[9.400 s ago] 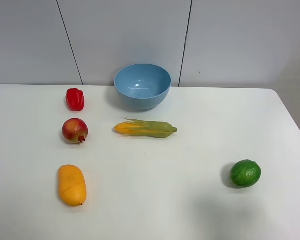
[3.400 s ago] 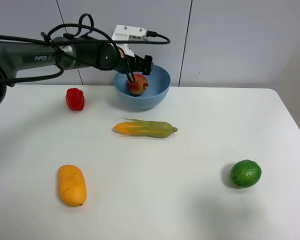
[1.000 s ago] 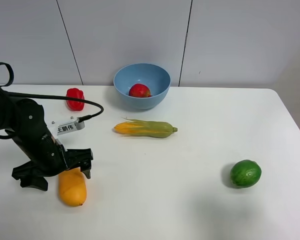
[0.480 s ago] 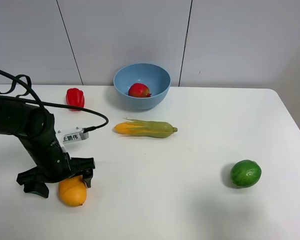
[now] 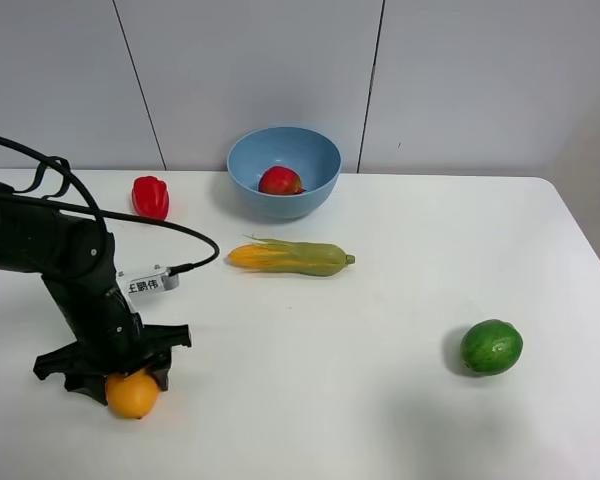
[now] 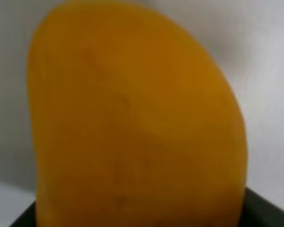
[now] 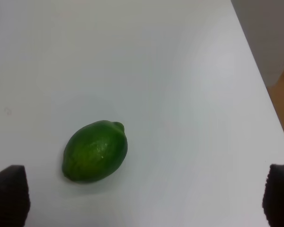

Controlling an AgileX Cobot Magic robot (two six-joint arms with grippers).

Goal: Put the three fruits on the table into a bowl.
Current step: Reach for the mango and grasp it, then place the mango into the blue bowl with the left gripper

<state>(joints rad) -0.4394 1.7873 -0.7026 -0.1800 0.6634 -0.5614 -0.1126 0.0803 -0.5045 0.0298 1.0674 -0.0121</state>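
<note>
- My left claw is clenched on the oblong orange mango. The fruit sits between its jaws and fills the wrist view, and its rounded end pokes out on the near side of the claw.
- I judge the mango firm and moderately heavy, with a smooth skin that could slide. The hold seems to sit along its narrow width, which suits it. If it is off-centre, the long end may swing when lifted.
- The deep light-blue plastic bowl stands well beyond this claw, off toward the other arm's side. The round red-yellow pomegranate-like fruit already lies inside it, so I would set the mango down beside that fruit rather than drop it.
- My right claw is released, its two tips wide apart. I cannot see it from the high camera.
- The round dark-green lime-like fruit lies on the white surface, just ahead of the right claw and nearer one tip than the other.
- The lime looks glossy, hard and light, and likely to roll. I would pinch it across its short middle, away from the nub.
</note>
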